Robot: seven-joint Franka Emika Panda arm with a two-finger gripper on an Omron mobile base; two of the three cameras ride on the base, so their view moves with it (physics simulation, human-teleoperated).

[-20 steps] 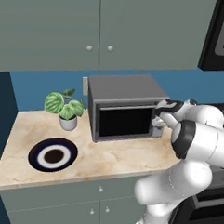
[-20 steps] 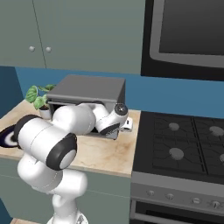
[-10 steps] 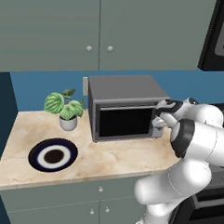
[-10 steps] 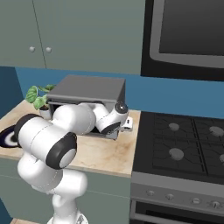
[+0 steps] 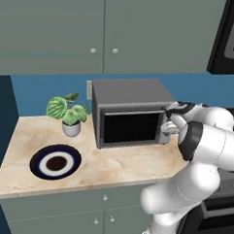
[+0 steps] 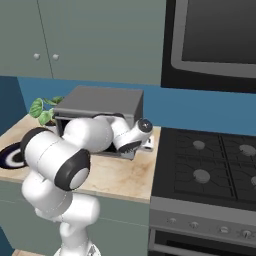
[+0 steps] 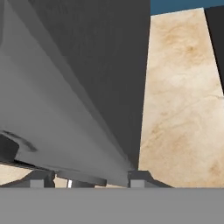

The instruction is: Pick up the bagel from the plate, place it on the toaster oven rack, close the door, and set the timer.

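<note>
- Foliage of a small potted plant (image 5: 67, 111) is seen at the far left of the counter (image 5: 126, 168), whose surface is a smooth, veined beige marble.
- Just in front of the plant, the plate (image 5: 55, 162) lies flat, a round disc with navy rim, white ring and brown centre; no bagel can be made out on it, and whether one sits inside the oven cannot be told.
- Further right stands the toaster oven (image 5: 130, 117), a boxy matte-grey metal case; its door (image 5: 131, 127), a dark glossy window in a grey frame, is shut.
- At the oven's right edge, the gripper (image 5: 168, 126) is held against the control panel, presumably for the timer; how far its fingers are parted cannot be told.
- For a clean turn, the dial should be squarely pinched and rotated about its own axis, without pushing the oven sideways.
</note>
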